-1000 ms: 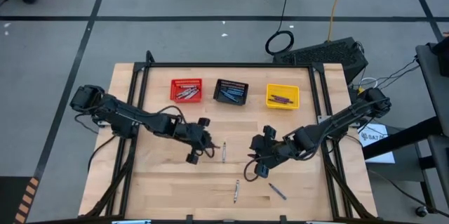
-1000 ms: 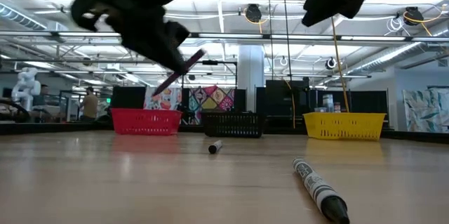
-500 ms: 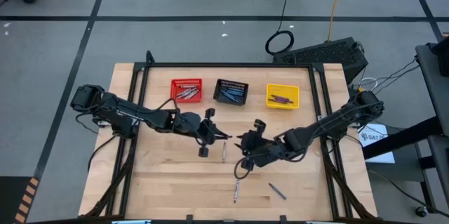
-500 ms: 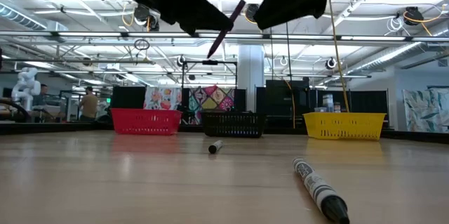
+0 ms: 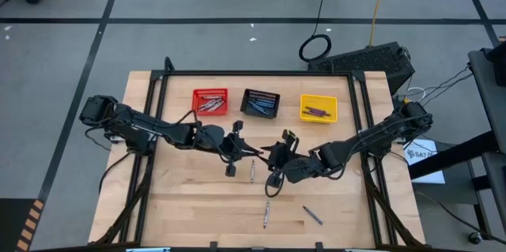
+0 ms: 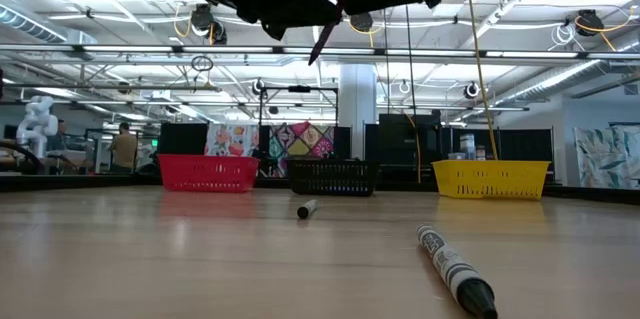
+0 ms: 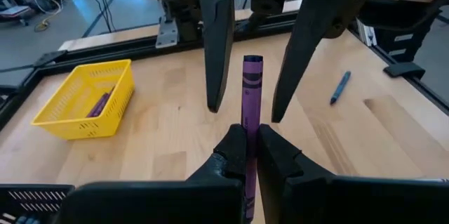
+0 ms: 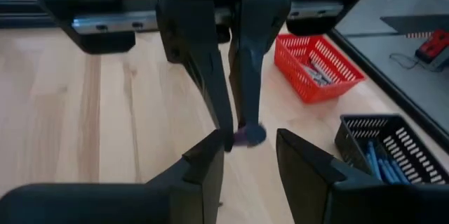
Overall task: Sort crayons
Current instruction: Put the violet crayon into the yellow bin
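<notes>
My left gripper (image 7: 250, 134) is shut on a purple crayon (image 7: 251, 90), held in the air over the middle of the table (image 5: 190, 197). My right gripper (image 8: 245, 143) is open. Its two fingers (image 7: 214, 48) stand on either side of the crayon's free end (image 8: 249, 134) without touching it. Two grey crayons (image 5: 252, 171) (image 5: 266, 214) and a blue one (image 5: 312, 215) lie flat on the table. The red basket (image 5: 210, 101), black basket (image 5: 260, 103) and yellow basket (image 5: 319, 109) at the far side hold several crayons. My left gripper pinches the purple crayon between its two fingers, on the lower part of the stick (image 7: 250, 127). The fingers lie across the crayon, which sticks up steeply from them toward the right gripper. The crayon is lifted clear of the table, slanting upward (image 6: 322, 44).
A crayon (image 6: 458, 269) lies near the low camera and another (image 6: 307, 209) farther back. The table's metal frame runs along its left and right edges (image 5: 150, 126). A person stands far off in the room (image 6: 125, 149).
My left gripper has risen and gone toward the table's right with the purple crayon, which has tipped steeper. My right gripper has gone toward the table's left and far side, up to the crayon's free end, and now stands around it.
</notes>
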Controlling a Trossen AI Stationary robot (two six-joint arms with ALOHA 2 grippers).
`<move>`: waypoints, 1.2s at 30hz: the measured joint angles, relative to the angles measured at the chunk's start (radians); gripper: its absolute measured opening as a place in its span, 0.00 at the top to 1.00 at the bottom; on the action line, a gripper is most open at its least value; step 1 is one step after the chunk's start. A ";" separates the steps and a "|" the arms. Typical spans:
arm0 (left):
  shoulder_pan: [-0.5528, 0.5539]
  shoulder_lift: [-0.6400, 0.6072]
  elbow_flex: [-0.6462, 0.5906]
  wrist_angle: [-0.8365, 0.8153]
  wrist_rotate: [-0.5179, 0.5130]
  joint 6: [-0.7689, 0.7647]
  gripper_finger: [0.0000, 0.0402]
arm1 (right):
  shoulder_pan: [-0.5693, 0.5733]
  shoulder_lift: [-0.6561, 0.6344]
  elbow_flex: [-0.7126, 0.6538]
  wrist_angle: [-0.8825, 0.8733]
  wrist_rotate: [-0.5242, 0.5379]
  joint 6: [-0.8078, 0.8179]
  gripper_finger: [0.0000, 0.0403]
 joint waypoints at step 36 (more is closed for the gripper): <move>0.020 0.000 0.001 0.009 -0.068 0.019 0.78 | -0.039 0.000 0.001 -0.105 -0.053 0.063 0.99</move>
